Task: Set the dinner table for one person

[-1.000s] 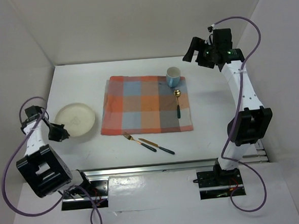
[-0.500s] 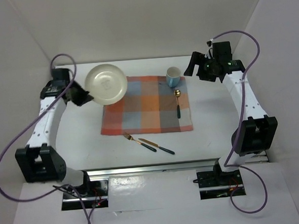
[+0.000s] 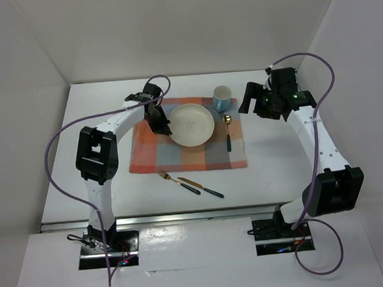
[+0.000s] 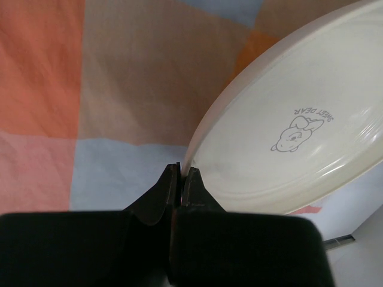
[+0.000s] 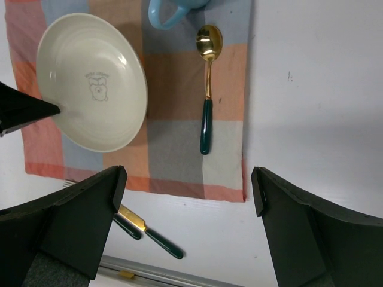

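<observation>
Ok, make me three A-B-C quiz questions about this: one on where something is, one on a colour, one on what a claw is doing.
1. Where is the spoon? A on the mat, right of the plate; B under the plate; C off the mat.
2. What colour is the cup? A red; B light blue; C black.
3. The left claw is: A wide open; B shut on the plate's rim; C touching nothing.
Answers: A, it lies on the checks; B, plainly pale blue; B, its tips pinch the rim.
</observation>
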`<state>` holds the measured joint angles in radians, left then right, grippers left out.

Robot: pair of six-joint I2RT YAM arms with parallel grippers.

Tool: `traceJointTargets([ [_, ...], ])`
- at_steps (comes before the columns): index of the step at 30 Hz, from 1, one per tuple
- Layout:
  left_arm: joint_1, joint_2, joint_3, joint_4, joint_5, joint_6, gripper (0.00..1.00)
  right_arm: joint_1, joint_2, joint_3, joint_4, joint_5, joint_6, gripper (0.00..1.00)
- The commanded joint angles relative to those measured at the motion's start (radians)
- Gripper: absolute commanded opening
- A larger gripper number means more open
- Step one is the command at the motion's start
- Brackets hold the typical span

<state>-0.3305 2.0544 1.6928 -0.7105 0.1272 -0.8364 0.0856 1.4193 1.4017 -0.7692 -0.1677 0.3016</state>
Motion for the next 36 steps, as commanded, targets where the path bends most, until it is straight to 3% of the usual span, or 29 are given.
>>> traceJointTargets([
  [1, 0.016, 0.016, 0.021, 0.034, 0.021, 0.002, 0.00, 0.005, -0.036, 0.011, -0.041, 0.042, -0.022, 0.99],
  [12, 0.016, 0.119, 0.062, 0.004, -0.026, 0.002, 0.00, 0.015, -0.054, -0.035, -0.059, 0.053, -0.022, 0.99],
  [13, 0.016, 0.128, 0.076, -0.015, -0.026, 0.002, 0.05, 0.016, -0.054, -0.035, -0.059, 0.053, -0.022, 0.99],
  [16, 0.007, 0.138, 0.096, -0.035, -0.026, 0.025, 0.42, 0.037, -0.045, -0.035, -0.068, 0.053, -0.022, 0.99],
  [17, 0.007, 0.138, 0.096, -0.035, -0.026, 0.025, 0.72, 0.037, -0.045, -0.035, -0.068, 0.053, -0.022, 0.99],
  [18, 0.007, 0.125, 0.096, -0.035, -0.026, 0.037, 0.85, 0.037, -0.045, -0.035, -0.068, 0.053, -0.022, 0.99],
  [20, -0.002, 0.107, 0.076, -0.046, -0.026, 0.046, 0.95, 0.074, -0.045, -0.035, -0.068, 0.053, -0.022, 0.99],
  [22, -0.002, 0.076, 0.062, -0.055, -0.050, 0.046, 0.95, 0.114, -0.034, -0.035, -0.058, 0.043, -0.031, 0.99],
  [28, -0.002, -0.127, 0.062, -0.110, -0.159, 0.057, 0.95, 0.416, 0.001, -0.165, 0.068, 0.039, -0.026, 0.94],
  [32, 0.010, -0.256, 0.102, -0.162, -0.213, 0.077, 0.95, 0.668, 0.061, -0.251, 0.162, 0.091, -0.010, 0.83],
  [36, 0.056, -0.385, 0.075, -0.172, -0.244, 0.086, 0.94, 0.804, 0.162, -0.251, 0.171, 0.174, 0.024, 0.78],
])
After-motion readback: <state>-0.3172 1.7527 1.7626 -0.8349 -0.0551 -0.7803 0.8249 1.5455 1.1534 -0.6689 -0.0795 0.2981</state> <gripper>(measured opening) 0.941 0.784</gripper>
